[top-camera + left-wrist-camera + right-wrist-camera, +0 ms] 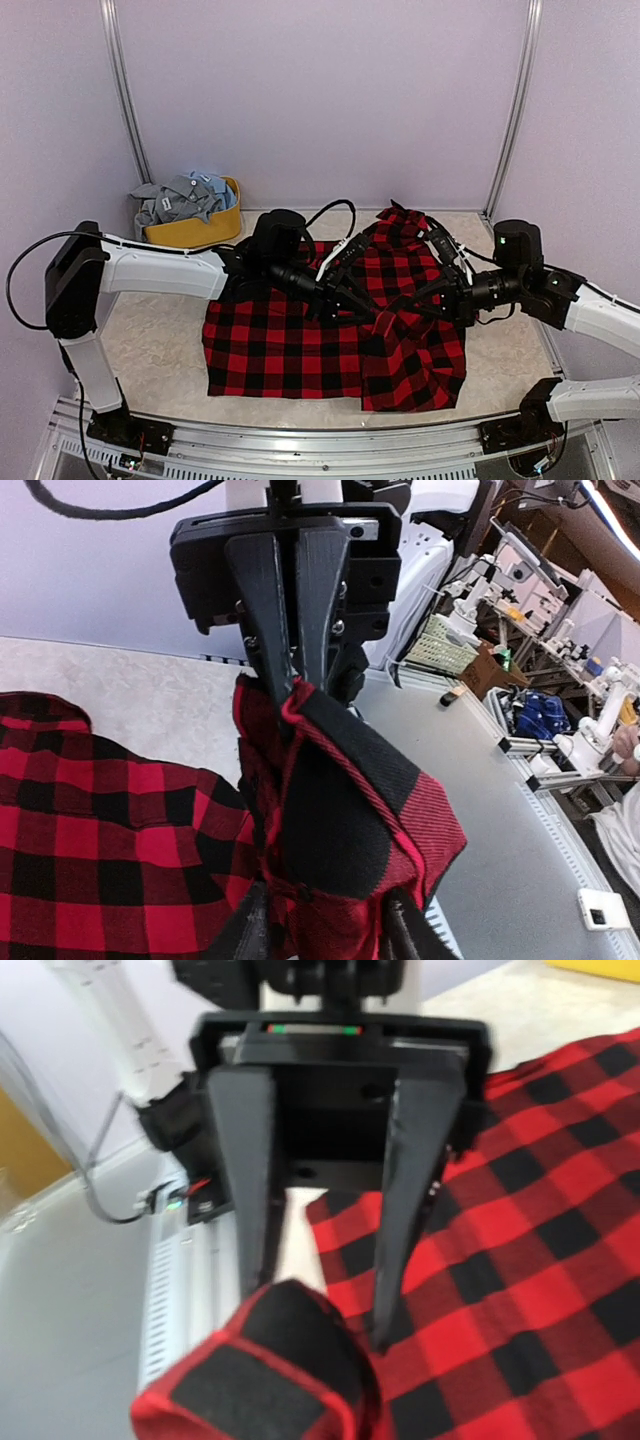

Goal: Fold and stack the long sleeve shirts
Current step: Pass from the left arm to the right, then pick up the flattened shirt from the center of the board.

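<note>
Soft, even light falls from above; in the overhead view only faint shadows lie on the worktop (150, 340) beneath each pincer. Seen from the left wrist, the right pincer (290, 685) and the flannel (340, 820) below it are sharp, the background behind it bright. The right wrist view is blurred: left pincer (320, 1310) and surrounding check smeared, nearest fold softest

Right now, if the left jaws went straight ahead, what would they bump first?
Probably the bunched red-and-black shirt; the right arm has its jaws shut on it just behind.
</note>
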Tool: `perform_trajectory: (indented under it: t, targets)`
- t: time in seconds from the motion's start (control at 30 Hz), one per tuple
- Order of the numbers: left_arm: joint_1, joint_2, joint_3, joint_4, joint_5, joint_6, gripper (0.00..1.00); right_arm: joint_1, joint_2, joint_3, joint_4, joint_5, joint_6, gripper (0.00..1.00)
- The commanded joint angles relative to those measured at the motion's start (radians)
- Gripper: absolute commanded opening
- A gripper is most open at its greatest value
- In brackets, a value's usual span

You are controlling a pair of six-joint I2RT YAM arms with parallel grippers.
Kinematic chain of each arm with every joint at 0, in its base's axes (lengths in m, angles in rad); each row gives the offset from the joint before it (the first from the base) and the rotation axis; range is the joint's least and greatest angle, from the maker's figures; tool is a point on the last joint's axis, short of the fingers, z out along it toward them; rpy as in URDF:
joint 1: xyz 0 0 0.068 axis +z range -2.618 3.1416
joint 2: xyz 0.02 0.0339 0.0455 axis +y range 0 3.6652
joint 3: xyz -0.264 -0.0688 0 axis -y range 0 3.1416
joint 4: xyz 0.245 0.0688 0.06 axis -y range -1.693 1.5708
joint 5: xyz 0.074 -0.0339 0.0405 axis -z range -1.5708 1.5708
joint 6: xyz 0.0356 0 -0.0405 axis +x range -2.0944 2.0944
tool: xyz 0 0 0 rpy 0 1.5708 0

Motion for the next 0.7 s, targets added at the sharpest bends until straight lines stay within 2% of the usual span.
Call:
perform_trajectory:
  t: [0.0,0.1,0.23,0.4,0.67]
  targets:
    - [0.039,-0.093,-0.039,-0.051,-0.141,0.026,0.45,-0.007,-0.028,0.08,-0.09,0.156,-0.031,0.0]
    - [0.062,-0.172,-0.08,-0.11,-0.294,0.036,0.69,-0.03,-0.043,0.127,-0.165,0.244,-0.032,0.0]
    - [0.074,-0.292,-0.09,-0.307,-0.547,0.075,0.83,-0.061,-0.026,0.231,-0.307,0.378,-0.046,0.0]
    - [0.074,-0.413,-0.074,-0.623,-0.745,0.169,0.87,-0.068,0.011,0.356,-0.416,0.583,-0.084,0.0]
    - [0.073,-0.496,-0.122,-0.889,-0.783,0.287,0.88,-0.07,0.157,0.49,-0.407,0.754,-0.152,0.0]
